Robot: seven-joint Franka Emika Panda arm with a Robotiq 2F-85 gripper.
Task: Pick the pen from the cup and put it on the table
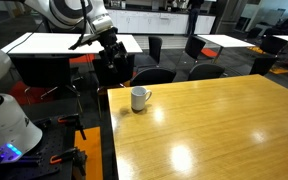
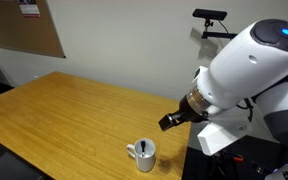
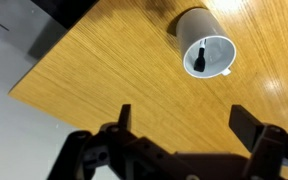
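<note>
The white cup stands near the corner of the honey-yellow table. It also shows in an exterior view and in the wrist view. The dark pen stands inside the cup, seen from above in the wrist view. My gripper is open and empty, well above the table and apart from the cup. In the exterior views the gripper hangs above and beside the cup.
The table's corner and edges lie close to the cup. Black chairs and white-topped tables stand behind. The robot base is beside the table. A camera on a stand is at the back.
</note>
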